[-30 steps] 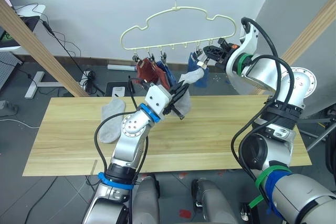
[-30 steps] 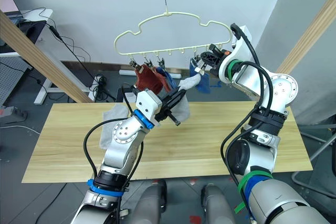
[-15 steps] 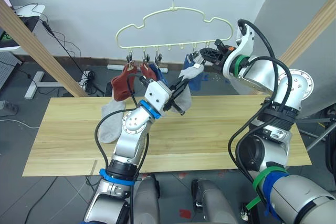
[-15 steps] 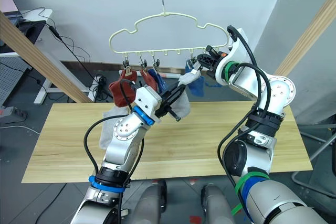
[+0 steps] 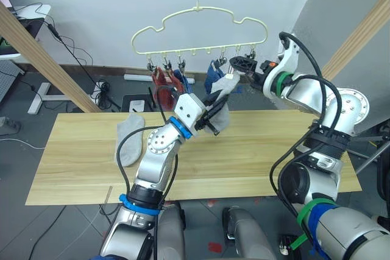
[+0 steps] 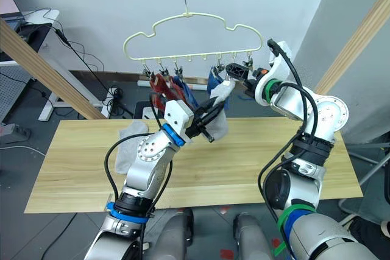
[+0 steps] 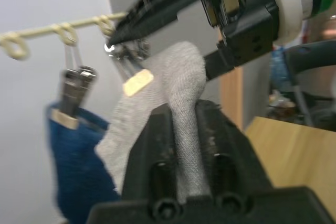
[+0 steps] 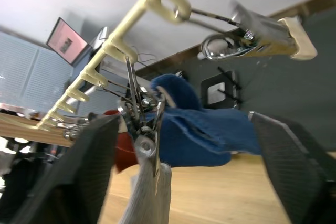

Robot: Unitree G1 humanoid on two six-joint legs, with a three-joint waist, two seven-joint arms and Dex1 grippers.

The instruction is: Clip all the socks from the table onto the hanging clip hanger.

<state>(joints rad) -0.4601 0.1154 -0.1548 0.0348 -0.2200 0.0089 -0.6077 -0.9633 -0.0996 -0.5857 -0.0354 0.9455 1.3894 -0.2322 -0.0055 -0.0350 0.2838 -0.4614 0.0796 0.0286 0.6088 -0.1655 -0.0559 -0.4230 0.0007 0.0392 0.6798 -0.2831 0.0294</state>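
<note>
A light grey sock (image 5: 129, 140) lies flat on the pale wood table (image 5: 73, 168) toward its left end, toe pointing to about 7 o'clock, apart from everything else. Above the table's far edge hangs the pale yellow clip hanger (image 5: 198, 27), a thin wire cloud outline on a metal hook, with a row of small grey metal clips along its lower bar.

Under the clips at the hanger's left end hang two rust red socks (image 5: 161, 83), bunched close together, and just beside them a blue sock (image 5: 180, 81). Further along the bar a second blue sock (image 5: 212, 76) hangs from its own clip.

The left gripper (image 5: 213, 114) is raised at about 5 o'clock from that blue sock, its two black fingers closed on the second grey sock (image 5: 220, 103). In the left wrist view the soft, ribbed grey fabric (image 7: 178, 103) is pinched between the fingers (image 7: 157, 145) and rises to a metal clip (image 7: 128, 59) with a pale tip; whether that clip has already bitten the cloth is hard to tell.

The right gripper (image 5: 239, 65) sits at the bar's right part, at about 1 o'clock from the held sock, with its fingers spread wide on either side of the clip, as the right wrist view shows, where the grey sock (image 8: 149, 192) hangs below the clip (image 8: 142, 124).
</note>
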